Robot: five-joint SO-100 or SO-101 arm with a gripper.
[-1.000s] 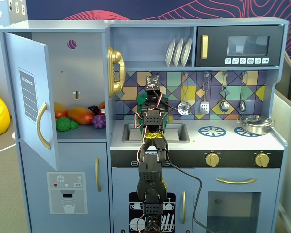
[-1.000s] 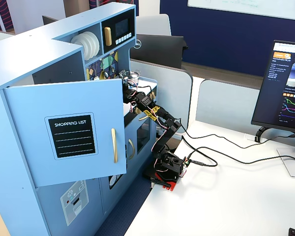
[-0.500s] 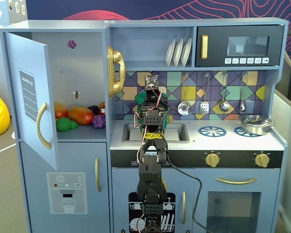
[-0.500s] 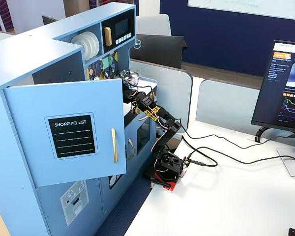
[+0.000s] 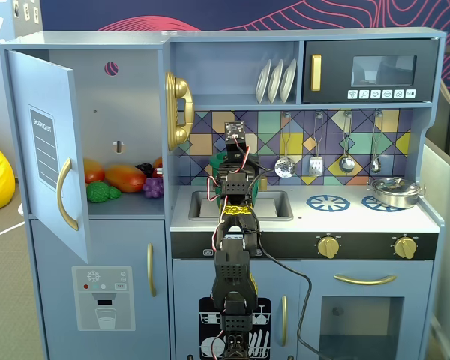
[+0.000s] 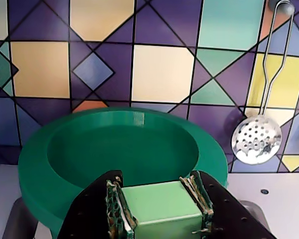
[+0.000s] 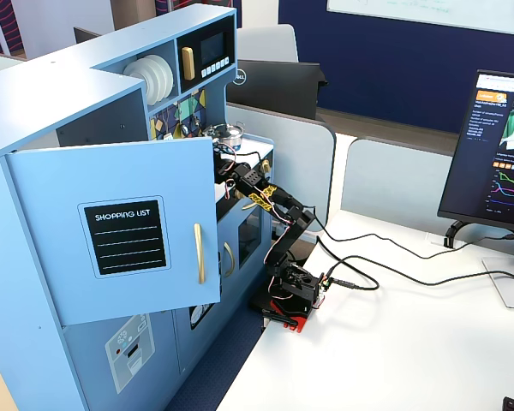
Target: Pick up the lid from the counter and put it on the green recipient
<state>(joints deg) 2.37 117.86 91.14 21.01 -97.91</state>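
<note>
The gripper (image 6: 159,209) is seen at the bottom of the wrist view, clamped on a light green block that appears to be the lid (image 6: 162,208) knob. Just beyond it, a round green shape (image 6: 114,149) is seen, over the sink before the tiled wall (image 6: 159,69). A slotted spoon (image 6: 256,139) hangs to the right. If released off-centre, the lid could be left tilted on the rim.
</note>
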